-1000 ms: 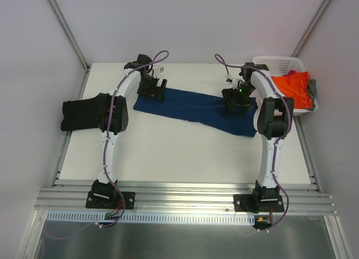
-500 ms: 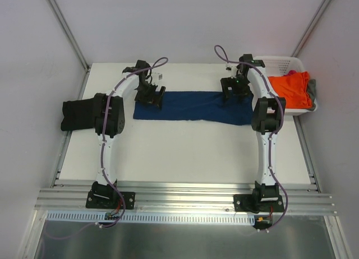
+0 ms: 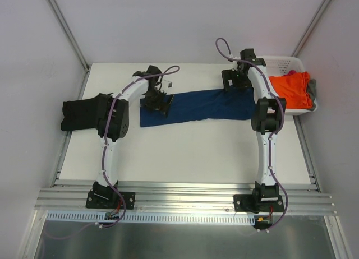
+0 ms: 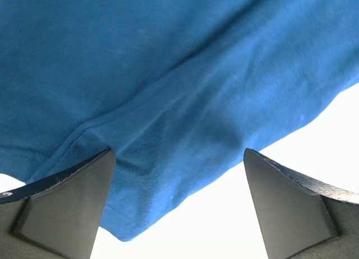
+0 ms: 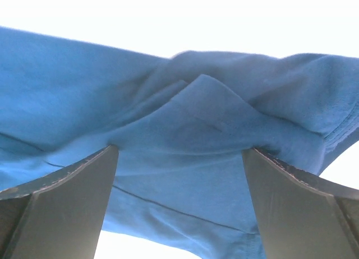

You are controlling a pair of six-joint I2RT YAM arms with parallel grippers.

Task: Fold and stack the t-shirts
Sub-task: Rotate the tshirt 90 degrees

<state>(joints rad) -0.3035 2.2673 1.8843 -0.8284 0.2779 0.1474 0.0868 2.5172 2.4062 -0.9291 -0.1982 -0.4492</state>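
1. Navy shirt: drawn out into a long narrow band across the far half of the table, sloping slightly, left end nearer than right; no print showing.
2. Left gripper: at the band's left end, fingers spread wide, with a hem and a seam lying between them in the wrist view; pinching nothing.
3. Right gripper: at the band's right end, just beside the basket; likewise spread wide, with a bunched, overlapping fold of cloth between the tips, not clamped.
4. Black shirt: folded at the table's left edge, partly behind the left arm. Orange shirt and grey shirt: heaped in the basket, unfolded.
5. Step in hand, as judged: pressing on both ends of the band with open fingers and sliding it over the table to turn and straighten it, with stacking to follow.
6. For a clean grasp: lower each gripper until one finger slides beneath every layer, then close on the end hem rather than on mid-cloth.
7. At the right end: grip past the bunching, or flatten it first, lest the crease be folded in.
8. For a square fold: lift both ends together, keep the band lightly taut, and lay edge onto edge.
9. Likely faults: catching the top layer only; dragging the right end against the basket.
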